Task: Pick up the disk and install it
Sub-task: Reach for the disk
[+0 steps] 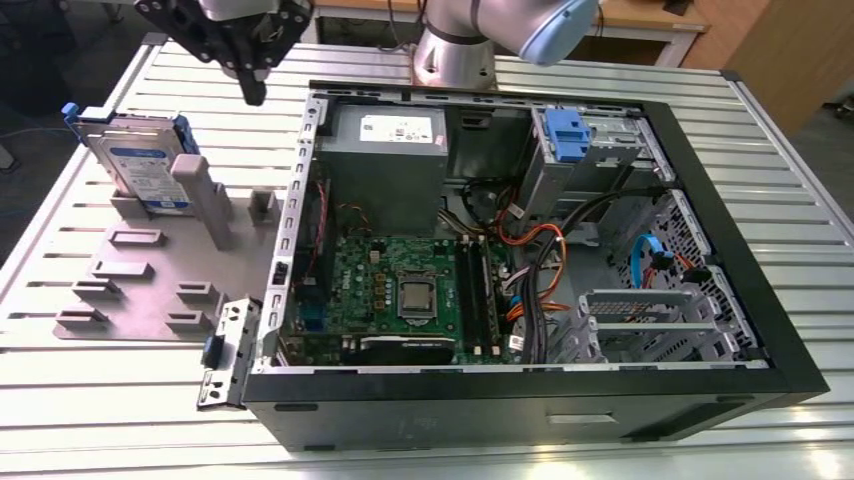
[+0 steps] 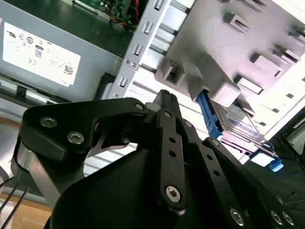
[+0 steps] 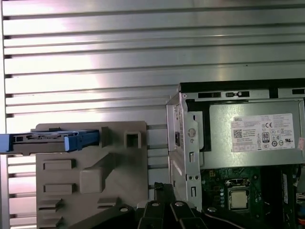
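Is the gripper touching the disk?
Apart. In the exterior view the gripper hangs over the table, with a plain gap to the disk standing upright in the grey fixture.

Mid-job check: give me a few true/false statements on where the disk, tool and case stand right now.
1. The disk stands on edge in the grey holder. True.
2. The tool grips the disk. False: it hangs apart from it, shut on nothing.
3. The case lies open, its board showing. True.
4. The holder sits at the exterior view's right of the case. False: it is at its left.
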Tool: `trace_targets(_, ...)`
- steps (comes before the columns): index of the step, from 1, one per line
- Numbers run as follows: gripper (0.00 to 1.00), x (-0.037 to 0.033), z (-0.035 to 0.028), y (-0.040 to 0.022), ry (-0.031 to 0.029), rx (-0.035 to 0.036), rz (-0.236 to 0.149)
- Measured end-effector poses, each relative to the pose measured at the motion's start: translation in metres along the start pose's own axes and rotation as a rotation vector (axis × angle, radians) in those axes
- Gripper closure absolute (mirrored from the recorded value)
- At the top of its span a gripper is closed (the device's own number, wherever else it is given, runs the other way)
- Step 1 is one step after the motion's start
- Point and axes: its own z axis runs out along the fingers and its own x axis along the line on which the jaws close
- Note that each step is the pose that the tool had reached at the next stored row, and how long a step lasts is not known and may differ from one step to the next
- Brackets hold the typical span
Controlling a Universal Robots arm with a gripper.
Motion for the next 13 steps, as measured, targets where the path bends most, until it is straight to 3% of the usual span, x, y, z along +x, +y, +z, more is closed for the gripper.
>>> trace_targets(13,0.89,0.0476,-0.0008,-0.0036,-0.0011,-0.0001,0.000)
